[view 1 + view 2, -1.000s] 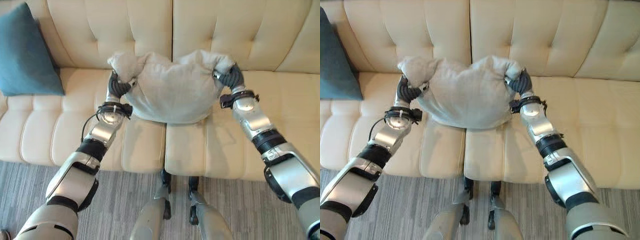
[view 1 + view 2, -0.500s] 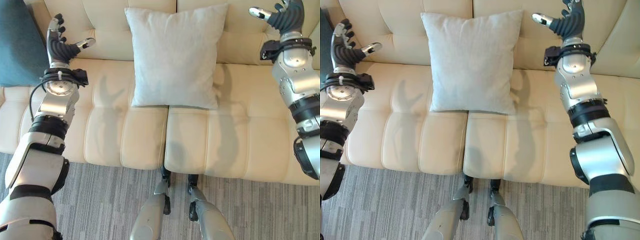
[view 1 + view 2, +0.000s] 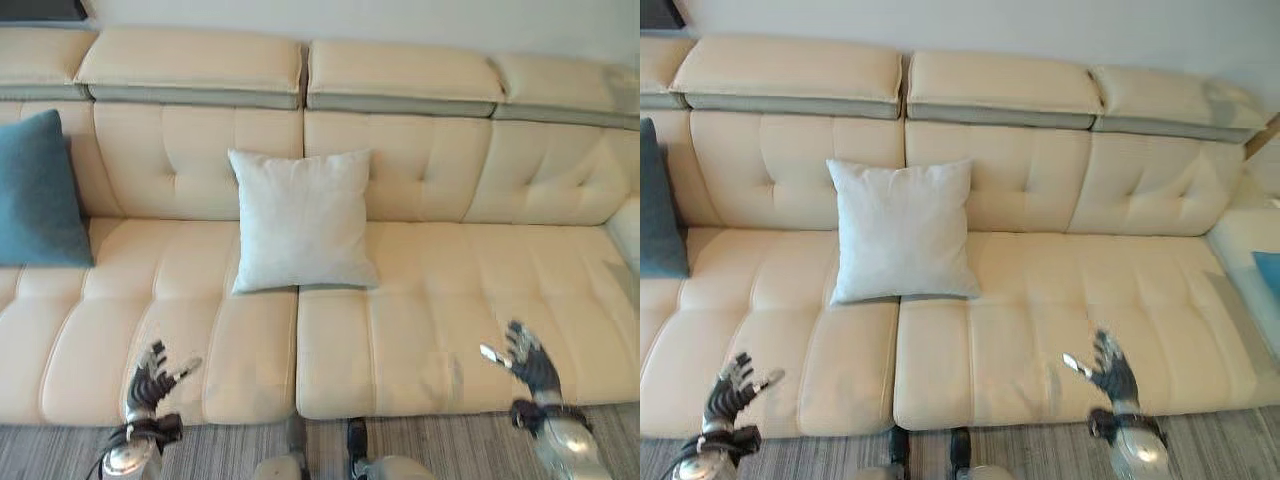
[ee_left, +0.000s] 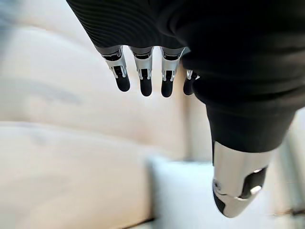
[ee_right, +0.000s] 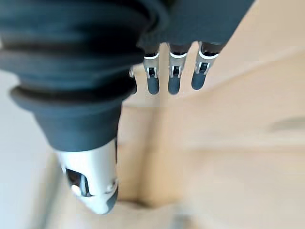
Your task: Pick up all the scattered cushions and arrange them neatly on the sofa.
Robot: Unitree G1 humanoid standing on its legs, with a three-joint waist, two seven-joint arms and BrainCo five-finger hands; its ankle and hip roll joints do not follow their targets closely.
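A pale grey cushion [image 3: 300, 220] leans upright against the backrest of the cream sofa [image 3: 450, 300], near its middle. A teal cushion [image 3: 35, 195] stands against the backrest at the far left. My left hand [image 3: 150, 378] hovers low at the seat's front edge, left of centre, fingers spread and holding nothing. My right hand [image 3: 527, 362] hovers at the front edge on the right, open as well. In the wrist views both the left hand [image 4: 143, 76] and the right hand [image 5: 174, 76] show straight fingers above the cream seat.
A striped grey rug [image 3: 450, 445] lies in front of the sofa. At the far right a pale chaise section holds a patch of blue [image 3: 1268, 270]. The seat to the right of the grey cushion is bare.
Both hands let go of the grey cushion, which now leans on the backrest. The arms pulled back to the seat's front edge. The camera pulled back and shows more of the sofa.
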